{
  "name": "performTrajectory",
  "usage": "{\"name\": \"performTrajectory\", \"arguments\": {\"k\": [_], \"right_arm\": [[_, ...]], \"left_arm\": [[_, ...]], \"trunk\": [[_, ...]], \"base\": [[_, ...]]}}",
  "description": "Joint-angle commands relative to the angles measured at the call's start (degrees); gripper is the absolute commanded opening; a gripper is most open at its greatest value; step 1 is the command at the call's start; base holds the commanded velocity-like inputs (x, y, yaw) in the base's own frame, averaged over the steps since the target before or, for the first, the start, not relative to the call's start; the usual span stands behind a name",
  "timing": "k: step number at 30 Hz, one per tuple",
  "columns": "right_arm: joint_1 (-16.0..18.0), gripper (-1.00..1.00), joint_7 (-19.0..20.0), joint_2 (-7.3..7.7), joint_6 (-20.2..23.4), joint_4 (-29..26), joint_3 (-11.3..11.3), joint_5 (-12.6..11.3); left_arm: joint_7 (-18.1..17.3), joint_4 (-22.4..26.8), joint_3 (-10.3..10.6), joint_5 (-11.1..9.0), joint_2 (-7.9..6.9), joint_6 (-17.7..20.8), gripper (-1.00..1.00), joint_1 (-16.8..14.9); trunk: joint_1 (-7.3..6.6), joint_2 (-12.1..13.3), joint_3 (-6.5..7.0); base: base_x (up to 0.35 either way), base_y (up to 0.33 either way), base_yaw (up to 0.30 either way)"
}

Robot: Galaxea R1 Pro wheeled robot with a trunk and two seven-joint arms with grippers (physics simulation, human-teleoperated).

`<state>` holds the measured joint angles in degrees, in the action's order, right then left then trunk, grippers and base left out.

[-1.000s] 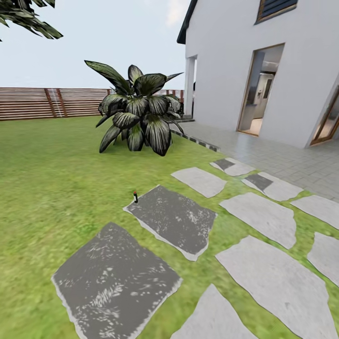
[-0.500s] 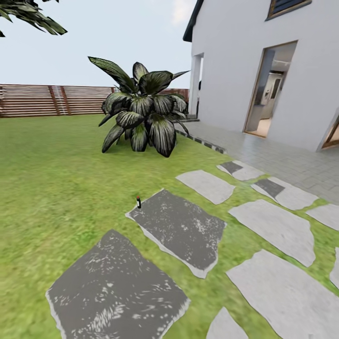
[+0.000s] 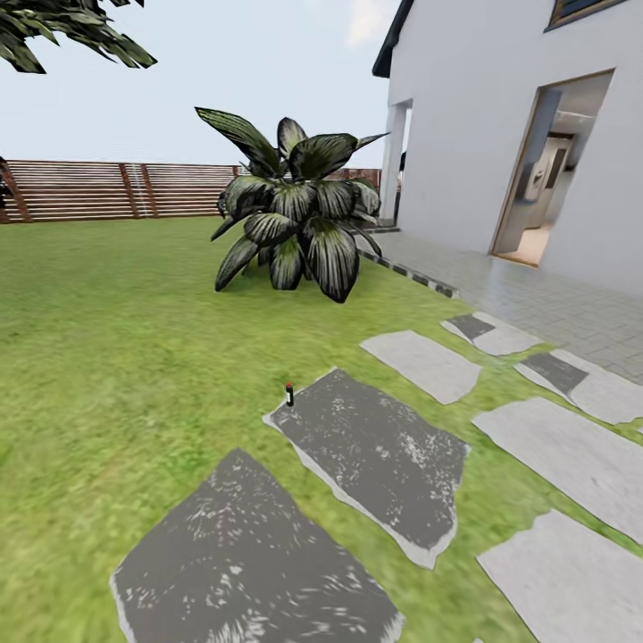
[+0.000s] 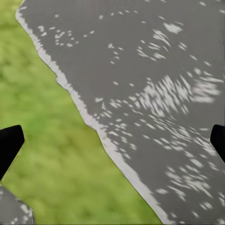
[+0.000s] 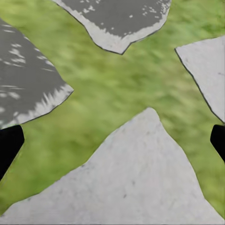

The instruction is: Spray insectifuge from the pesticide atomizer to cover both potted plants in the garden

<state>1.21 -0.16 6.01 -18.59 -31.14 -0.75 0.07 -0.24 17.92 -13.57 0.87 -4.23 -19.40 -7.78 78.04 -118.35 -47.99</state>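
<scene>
The pesticide atomizer, a tiny dark bottle with a red top, stands upright on the far left edge of a dark stepping stone in the head view. The potted plants are out of view. My left gripper hangs open over a dark stone's edge and grass, its black fingertips at the frame's two sides. My right gripper is open too, above a pale stepping stone and grass, with nothing between its fingers.
A big striped dark-leaved shrub grows beyond the atomizer. A brown slatted fence closes the lawn at the back. The white house with an open doorway and a tiled terrace lies to the right. Stepping stones run across the right.
The whole head view has shifted: the camera turned left and came a little closer, so shrub, stones and atomizer now sit further right and lower. Nothing in the garden moved.
</scene>
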Motion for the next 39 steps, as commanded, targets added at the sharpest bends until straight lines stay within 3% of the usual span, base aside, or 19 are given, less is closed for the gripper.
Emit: {"name": "performTrajectory", "arguments": {"k": [1, 39], "right_arm": [[0.02, 1.0, -0.02, 0.01, -0.19, 0.02, -0.09, 0.01], [0.02, 1.0, -0.09, 0.05, -0.13, 0.12, -0.04, 0.02]], "left_arm": [[-0.03, -0.07, -0.14, 0.1, 0.01, -0.2, 1.0, -0.04], [-0.03, -0.11, -0.14, 0.1, 0.01, -0.2, 1.0, -0.04]], "trunk": [[0.02, -0.02, -0.05], [0.02, -0.02, -0.05]], "base": [[0.284, 0.235, 0.005], [0.29, 0.203, 0.0]]}}
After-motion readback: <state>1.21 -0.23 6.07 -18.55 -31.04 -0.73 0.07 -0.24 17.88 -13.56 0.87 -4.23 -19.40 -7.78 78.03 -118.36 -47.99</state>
